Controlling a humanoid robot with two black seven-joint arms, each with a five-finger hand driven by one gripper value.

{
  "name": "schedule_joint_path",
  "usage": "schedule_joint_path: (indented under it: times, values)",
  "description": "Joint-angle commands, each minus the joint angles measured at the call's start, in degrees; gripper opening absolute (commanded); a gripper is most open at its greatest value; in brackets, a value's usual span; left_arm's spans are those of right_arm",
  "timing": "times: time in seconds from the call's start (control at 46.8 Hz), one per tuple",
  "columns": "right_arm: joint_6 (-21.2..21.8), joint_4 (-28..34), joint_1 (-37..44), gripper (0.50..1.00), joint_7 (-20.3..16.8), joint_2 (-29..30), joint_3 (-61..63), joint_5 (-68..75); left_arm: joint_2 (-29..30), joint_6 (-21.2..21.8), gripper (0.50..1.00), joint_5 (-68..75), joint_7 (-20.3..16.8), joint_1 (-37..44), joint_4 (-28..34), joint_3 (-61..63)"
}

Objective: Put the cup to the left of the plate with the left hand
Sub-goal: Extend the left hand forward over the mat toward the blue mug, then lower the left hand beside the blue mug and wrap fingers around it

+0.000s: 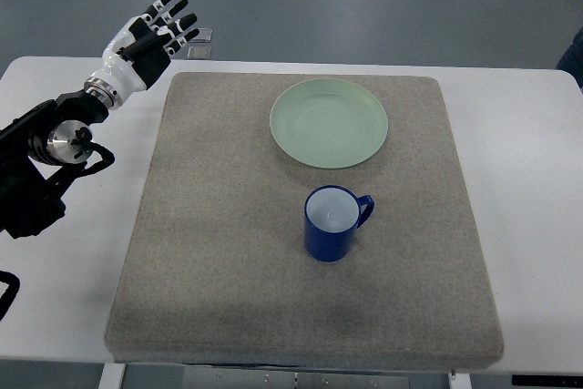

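A blue cup [332, 222] with a white inside stands upright on the grey mat [209, 225], just in front of a pale green plate [329, 122]. Its handle points to the right. My left hand [157, 35] hovers over the table's far left corner, well to the left of the plate and far from the cup. Its fingers are spread and hold nothing. The right arm is out of view.
The mat lies on a white table [519, 134]. Two small clear objects sit just past the table's far edge, beside my left hand. Grey floor lies beyond.
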Motion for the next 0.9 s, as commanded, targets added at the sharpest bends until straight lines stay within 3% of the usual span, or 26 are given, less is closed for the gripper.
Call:
schedule_joint_path:
  times: [0.0, 0.192, 0.363, 0.512, 0.683, 0.875]
  values:
    - [0.01, -0.01, 0.06, 0.932, 0.0, 0.0, 0.0, 0.0, 1.65, -1.31, 0.999, 0.08, 0.0, -0.2, -2.44, 5.26]
    - [0.01, -0.01, 0.07, 0.932, 0.0, 0.0, 0.0, 0.0, 6.39, -4.48, 0.999, 0.43, 0.09, -0.64, -9.99, 13.18]
    - [0.01, -0.01, 0.06, 0.932, 0.0, 0.0, 0.0, 0.0, 12.02, -9.31, 0.999, 5.96, 0.09, -0.56, -18.61, 15.38]
    - [0.01, -0.01, -0.02, 0.932, 0.0, 0.0, 0.0, 0.0, 15.45, -14.61, 0.999, 12.29, 0.0, -0.38, -22.39, 15.47]
    - [0.01, -0.01, -0.02, 0.932, 0.0, 0.0, 0.0, 0.0, 19.41, -14.61, 0.999, 21.78, -0.09, 0.06, -25.21, 15.29]
    - [0.01, 0.0, -0.02, 0.932, 0.0, 0.0, 0.0, 0.0, 18.44, -14.61, 0.999, 25.83, -0.27, 0.59, -25.56, 15.38]
